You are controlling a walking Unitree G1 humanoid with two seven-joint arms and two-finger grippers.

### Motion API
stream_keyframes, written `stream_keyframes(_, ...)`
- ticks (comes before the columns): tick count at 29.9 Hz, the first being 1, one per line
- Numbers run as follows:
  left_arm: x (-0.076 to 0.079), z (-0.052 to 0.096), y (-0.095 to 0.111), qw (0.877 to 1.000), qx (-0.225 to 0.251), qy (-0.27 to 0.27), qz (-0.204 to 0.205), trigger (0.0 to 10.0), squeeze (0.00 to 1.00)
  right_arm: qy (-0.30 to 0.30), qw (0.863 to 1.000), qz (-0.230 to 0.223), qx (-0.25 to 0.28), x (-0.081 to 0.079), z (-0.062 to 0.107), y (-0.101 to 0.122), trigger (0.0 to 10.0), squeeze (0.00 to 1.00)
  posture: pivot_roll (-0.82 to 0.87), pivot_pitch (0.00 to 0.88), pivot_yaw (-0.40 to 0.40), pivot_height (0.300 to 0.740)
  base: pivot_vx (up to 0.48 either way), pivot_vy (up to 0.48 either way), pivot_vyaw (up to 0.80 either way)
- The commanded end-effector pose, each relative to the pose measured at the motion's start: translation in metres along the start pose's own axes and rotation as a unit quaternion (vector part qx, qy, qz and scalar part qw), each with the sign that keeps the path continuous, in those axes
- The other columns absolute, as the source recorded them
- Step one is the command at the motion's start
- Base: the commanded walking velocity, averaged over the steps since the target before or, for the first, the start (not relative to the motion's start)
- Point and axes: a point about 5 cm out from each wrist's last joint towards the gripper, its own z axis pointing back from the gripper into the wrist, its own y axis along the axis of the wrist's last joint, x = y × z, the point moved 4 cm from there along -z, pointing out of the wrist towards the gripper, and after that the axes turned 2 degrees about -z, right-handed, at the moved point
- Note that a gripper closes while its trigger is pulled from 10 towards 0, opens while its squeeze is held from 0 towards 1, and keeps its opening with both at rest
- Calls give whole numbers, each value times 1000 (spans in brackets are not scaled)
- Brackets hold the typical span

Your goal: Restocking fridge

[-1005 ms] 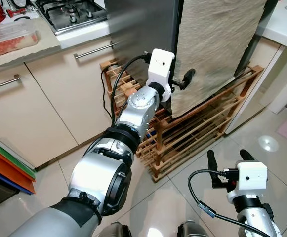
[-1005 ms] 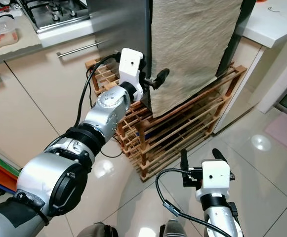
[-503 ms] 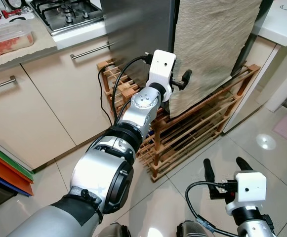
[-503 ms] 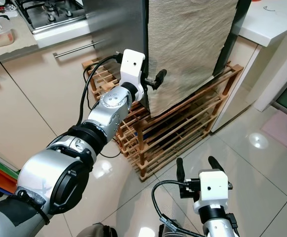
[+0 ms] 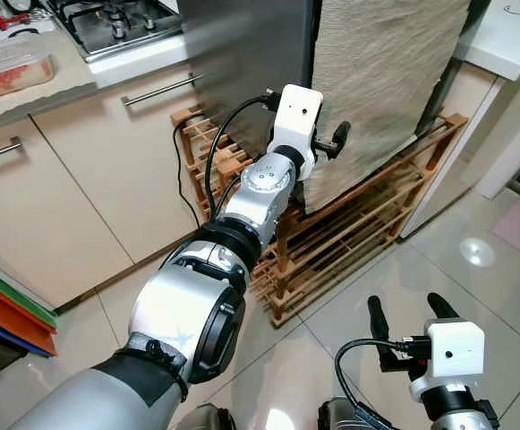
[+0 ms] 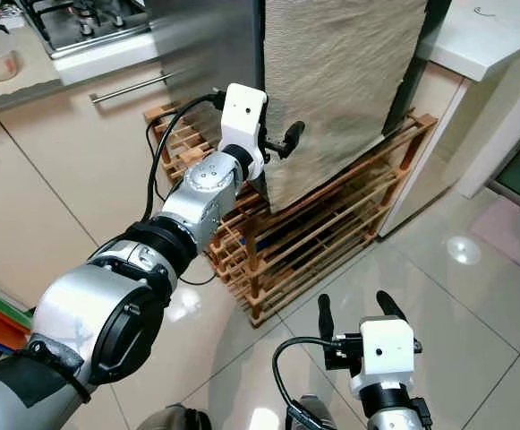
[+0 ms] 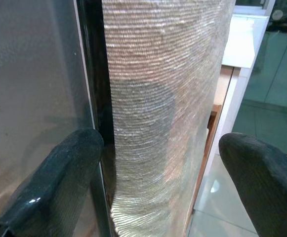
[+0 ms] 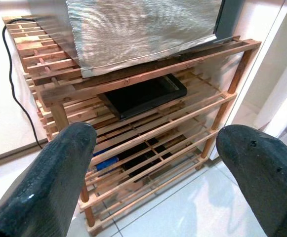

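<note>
The steel fridge (image 5: 242, 54) stands on a wooden rack (image 5: 367, 215), and a beige woven cloth (image 5: 376, 72) hangs over its door. My left gripper (image 5: 336, 141) is stretched out to the door's edge and is open. In the left wrist view its fingers (image 7: 59, 177) straddle the edge of the cloth-covered door, holding nothing. Low down over the tiled floor, my right gripper (image 5: 405, 309) is open and empty, pointing at the rack (image 8: 148, 123).
A flat black item (image 8: 145, 94) lies on a rack shelf. A black cable (image 5: 183, 179) runs down beside the rack. Beige cabinets (image 5: 80, 179) with bar handles stand to the left under a stove (image 5: 116, 22). A white counter (image 5: 510, 36) is at the right.
The view has shifted slightly. My left gripper stays at the door's edge. My right gripper sits a little lower in the picture.
</note>
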Motion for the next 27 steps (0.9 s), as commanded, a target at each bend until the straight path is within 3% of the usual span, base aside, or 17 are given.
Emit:
stream_keyframes(1, 43, -4, -4, 998, -19, -52, 13, 10000, 0, 2, 1000, -3, 11, -2, 1, 7, 10000, 0, -271, 150, 80, 710, 0, 0, 0)
stream_keyframes(7, 78, -1, 2, 987, 0, -159, 24, 10000, 0, 1, 1000, -4, 15, -3, -4, 8, 10000, 0, -263, 147, 82, 710, 0, 0, 0)
stream_keyframes(11, 87, 2, 6, 979, 18, -202, 37, 10000, 0, 1, 1000, -5, 18, -3, -7, 9, 10000, 0, -251, 143, 81, 710, 0, 0, 0)
stream_keyframes(12, 95, 5, 11, 971, 32, -233, 49, 10000, 0, 1, 1000, -6, 19, -2, -9, 9, 10000, 0, -244, 141, 79, 710, 0, 0, 0)
stream_keyframes(18, 114, 11, 21, 953, 61, -292, 53, 10000, 0, 3, 1000, -7, 19, -1, -12, 8, 10000, 0, -241, 138, 82, 710, 0, 0, 0)
stream_keyframes(22, 132, 20, 31, 930, 90, -350, 64, 10000, 0, 0, 1000, -10, 22, -1, -16, 9, 10000, 0, -241, 133, 84, 710, 0, 0, 0)
stream_keyframes(24, 132, 20, 31, 930, 93, -350, 62, 10000, 0, -1, 1000, -10, 23, -2, -16, 9, 10000, 0, -241, 133, 84, 710, 0, 0, 0)
stream_keyframes(27, 118, 19, 31, 940, 98, -320, 67, 10000, 0, -8, 1000, -8, 26, 0, -19, 10, 10000, 0, -240, 127, 90, 710, 0, 0, 0)
